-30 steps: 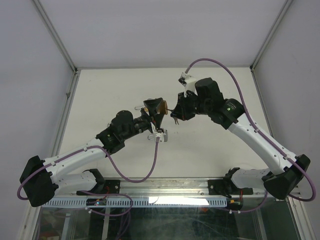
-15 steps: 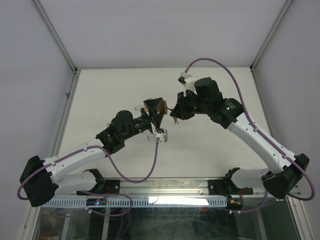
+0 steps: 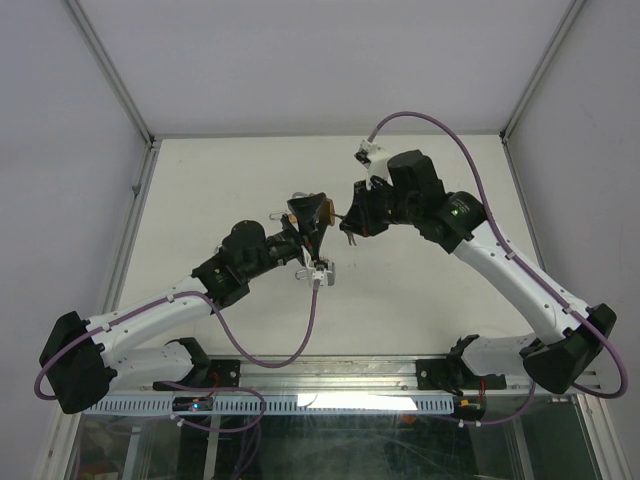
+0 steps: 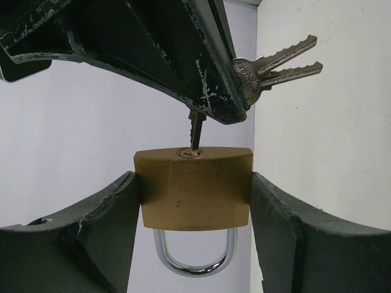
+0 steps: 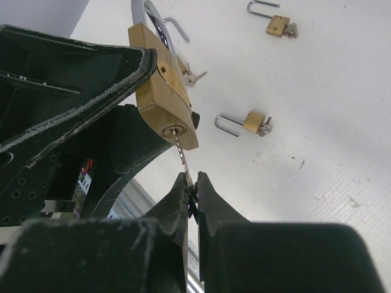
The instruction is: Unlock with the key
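Clamping brass padlock (image 4: 194, 189), left fingers (image 4: 98, 235), right fingers (image 5: 174, 210) pinching thin key (image 5: 182, 160), seemingly inserted

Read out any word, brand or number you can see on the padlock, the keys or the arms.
Nothing legible anywhere.
Brass padlock: plain face, no brand or number visible.
Inserted key: bare blade, no marks visible.
Spare keys: stamped marks on the head, too blurred to read.
White sticker behind the padlock: too small to read.
Two small padlocks farther off: too small to tell.
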Controlling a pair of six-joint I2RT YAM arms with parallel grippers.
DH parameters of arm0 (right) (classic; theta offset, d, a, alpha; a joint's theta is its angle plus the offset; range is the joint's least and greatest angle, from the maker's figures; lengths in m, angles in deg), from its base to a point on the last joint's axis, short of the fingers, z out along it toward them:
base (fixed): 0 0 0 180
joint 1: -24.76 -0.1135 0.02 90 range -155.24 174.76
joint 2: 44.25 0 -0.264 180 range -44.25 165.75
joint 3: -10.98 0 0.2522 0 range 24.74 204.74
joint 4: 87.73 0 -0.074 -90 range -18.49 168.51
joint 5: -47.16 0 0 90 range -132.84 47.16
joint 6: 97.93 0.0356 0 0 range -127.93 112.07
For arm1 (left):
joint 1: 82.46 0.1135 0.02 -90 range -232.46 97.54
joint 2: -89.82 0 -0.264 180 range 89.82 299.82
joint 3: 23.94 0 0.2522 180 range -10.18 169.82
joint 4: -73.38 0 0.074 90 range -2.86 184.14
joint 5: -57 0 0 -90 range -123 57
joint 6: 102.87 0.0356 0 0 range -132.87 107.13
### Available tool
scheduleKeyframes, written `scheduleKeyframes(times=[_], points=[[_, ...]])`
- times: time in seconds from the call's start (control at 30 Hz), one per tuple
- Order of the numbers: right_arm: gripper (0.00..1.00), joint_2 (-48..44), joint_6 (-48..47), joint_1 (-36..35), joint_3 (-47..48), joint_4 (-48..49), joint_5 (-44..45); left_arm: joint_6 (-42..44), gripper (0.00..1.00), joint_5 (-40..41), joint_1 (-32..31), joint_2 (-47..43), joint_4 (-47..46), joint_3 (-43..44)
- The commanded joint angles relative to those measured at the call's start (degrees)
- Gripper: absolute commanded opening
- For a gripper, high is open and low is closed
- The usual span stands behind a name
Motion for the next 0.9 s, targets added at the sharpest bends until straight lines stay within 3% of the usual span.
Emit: scheduleKeyframes(times=[0.0, 0.37, 0.47, 0.67, 0.87], points=[[0.00, 0.29, -0.11, -0.11, 3.59, 4.56, -3.02, 3.49, 0.00, -4.17, -0.82, -0.97, -9.28, 2.48], [0.00, 2.82, -0.96, -0.14, 8.37, 4.71, -4.58, 6.69, 0.00, -9.24, -0.78, -1.10, -1.49, 3.81], [0.00, 2.99, -0.92, -0.11, 8.19, 5.64, -5.47, 6.39, 0.00, -8.88, -0.74, -0.96, -3.27, 3.29], [0.00, -0.81, -0.73, -0.20, 0.04, 11.98, -5.14, 0.88, 0.00, 0.08, -1.20, 0.65, -12.19, 2.97], [0.00, -4.36, 1.25, -0.36, -5.78, 20.64, -3.69, -1.11, 0.00, 0.33, -1.18, 0.63, -12.15, 2.85]])
